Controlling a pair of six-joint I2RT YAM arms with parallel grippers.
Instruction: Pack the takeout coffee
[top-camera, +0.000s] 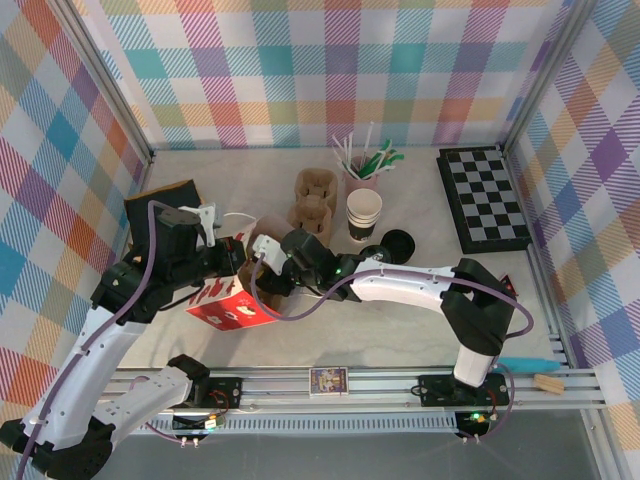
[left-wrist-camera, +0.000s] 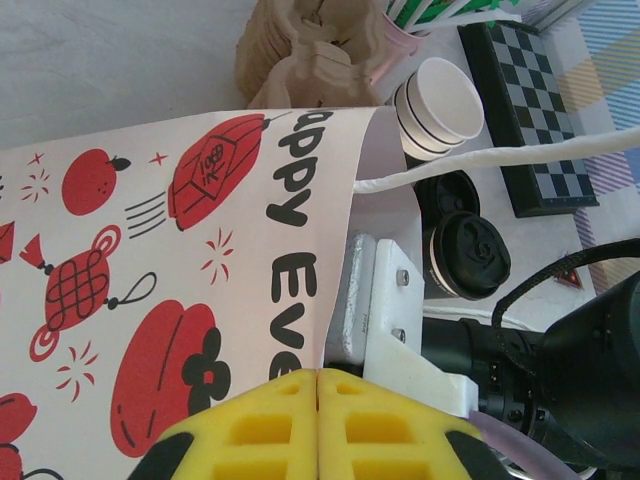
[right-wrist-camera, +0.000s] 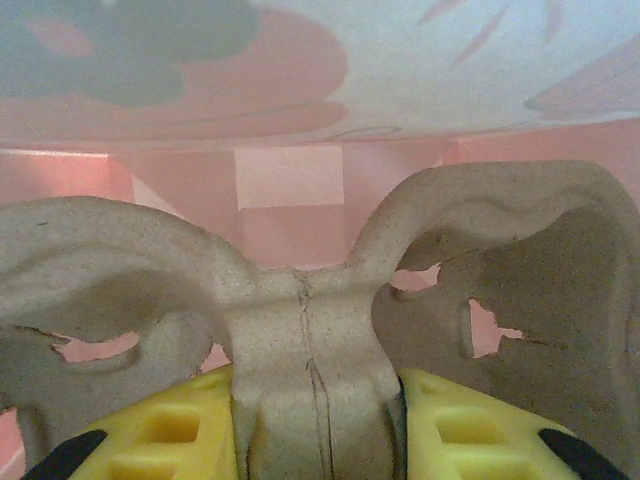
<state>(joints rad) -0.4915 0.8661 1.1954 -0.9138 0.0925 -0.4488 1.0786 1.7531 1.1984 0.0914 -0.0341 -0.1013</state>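
Pinching rim of paper bag (left-wrist-camera: 150, 300) with shut left claw (left-wrist-camera: 318, 400); clamping ridge of cup carrier (right-wrist-camera: 300, 330) in right claw (right-wrist-camera: 312, 425), inside bag; takeout coffee (left-wrist-camera: 465, 255) just beside, on worktop (left-wrist-camera: 100, 60).

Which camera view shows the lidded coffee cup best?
The left wrist view: the takeout coffee sits close, its black lid and white wall clear. In the top view it is a small dark lid beside the right arm. The right wrist camera faces the cardboard carrier inside the bag instead.
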